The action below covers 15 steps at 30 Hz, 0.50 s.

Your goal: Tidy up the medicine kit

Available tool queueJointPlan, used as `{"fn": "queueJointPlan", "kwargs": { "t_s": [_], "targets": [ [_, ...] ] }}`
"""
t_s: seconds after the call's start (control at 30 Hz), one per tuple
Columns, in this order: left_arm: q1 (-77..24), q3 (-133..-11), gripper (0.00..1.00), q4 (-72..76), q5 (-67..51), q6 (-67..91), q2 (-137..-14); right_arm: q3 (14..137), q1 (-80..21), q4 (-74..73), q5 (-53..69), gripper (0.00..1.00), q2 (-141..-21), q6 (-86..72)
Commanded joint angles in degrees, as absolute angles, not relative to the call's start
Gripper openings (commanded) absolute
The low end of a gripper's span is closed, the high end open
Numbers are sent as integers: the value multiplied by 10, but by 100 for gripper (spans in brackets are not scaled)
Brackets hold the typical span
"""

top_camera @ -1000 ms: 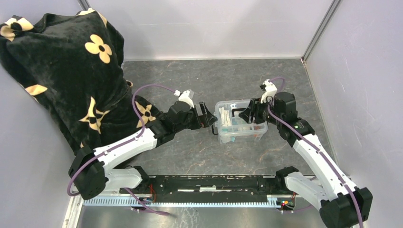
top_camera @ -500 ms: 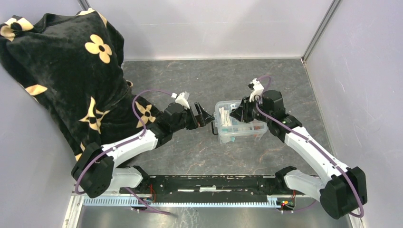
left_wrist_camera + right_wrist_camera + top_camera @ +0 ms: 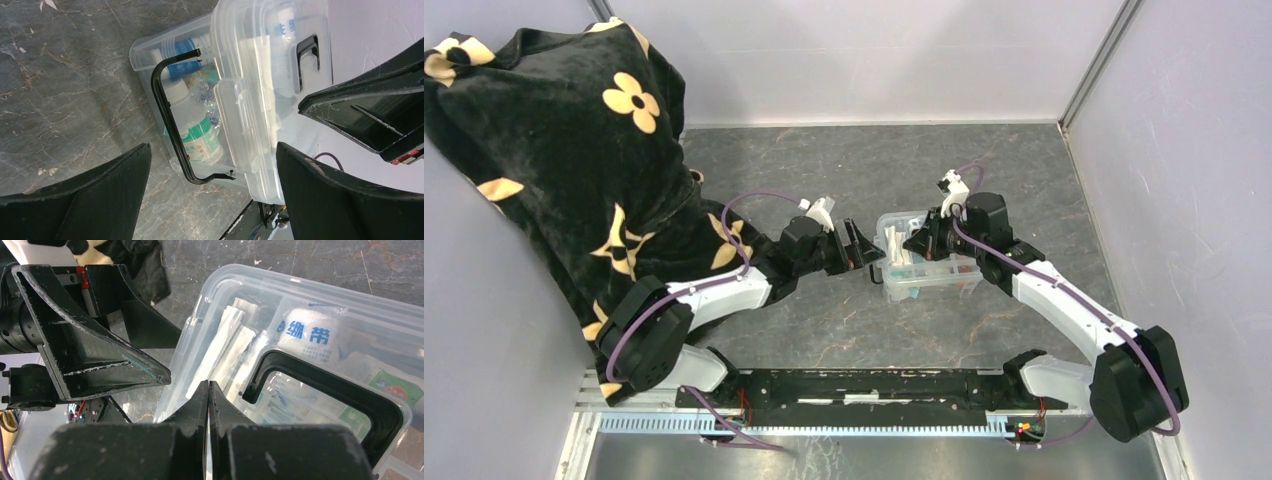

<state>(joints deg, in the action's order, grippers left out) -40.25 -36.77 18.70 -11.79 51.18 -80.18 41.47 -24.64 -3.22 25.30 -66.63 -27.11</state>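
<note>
The medicine kit (image 3: 929, 262) is a clear plastic box with its lid on, standing mid-table and packed with bottles and packets. My left gripper (image 3: 861, 247) is open at its left end; in the left wrist view its jaws (image 3: 212, 150) stand wide on either side of the kit (image 3: 260, 75) and its black side handle (image 3: 167, 117), touching neither. My right gripper (image 3: 916, 242) hovers over the lid's left part. In the right wrist view it (image 3: 208, 385) is shut with nothing between the jaws, beside the lid's black handle (image 3: 325, 385).
A black cloth with cream flowers (image 3: 554, 150) fills the left side and reaches behind the left arm. Grey walls close the table at the back and right. A black rail (image 3: 864, 385) runs along the near edge between the arm bases.
The right gripper has gone from open to shut and moved left over the kit's lid. The left arm has edged closer to the kit, jaws still wide.
</note>
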Motion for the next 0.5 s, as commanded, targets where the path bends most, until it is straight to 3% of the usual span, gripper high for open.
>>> {"fn": "queueJointPlan", "kwargs": {
  "t_s": [0.0,0.23,0.47],
  "targets": [
    [-403,-373,100,233,-134,530,-821,405,-248,-4,251,2,-670,-260],
    [-403,-360,100,254,-128,542,-840,397,-248,-12,241,2,-674,-247],
    [-402,-315,100,368,-143,588,-869,396,-249,-16,244,1,-669,-249]
  ]
}}
